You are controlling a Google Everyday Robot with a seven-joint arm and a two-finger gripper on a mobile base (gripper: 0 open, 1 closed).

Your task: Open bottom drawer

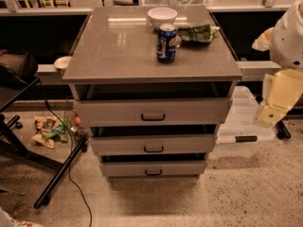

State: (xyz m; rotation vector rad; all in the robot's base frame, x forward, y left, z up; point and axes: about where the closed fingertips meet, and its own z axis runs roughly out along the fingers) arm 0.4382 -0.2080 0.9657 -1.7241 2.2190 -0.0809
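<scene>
The grey cabinet (118,46) has three flat-fronted drawers. The bottom drawer (184,168) is the slimmest, just above the floor, with a small dark pull handle (153,172) at its centre. Its front stands about flush with the two above. My gripper (273,109), pale yellow below a white arm (289,32), hangs at the right edge of the view. It is to the right of the top drawer (199,111), apart from the cabinet and well above the bottom drawer.
A blue can (166,43), a white bowl (162,17) and a green bag (199,32) sit on the cabinet top. A clear plastic bin (241,126) stands on the floor at the right. Black stand legs (57,178), a cable and snack wrappers (47,129) lie at the left.
</scene>
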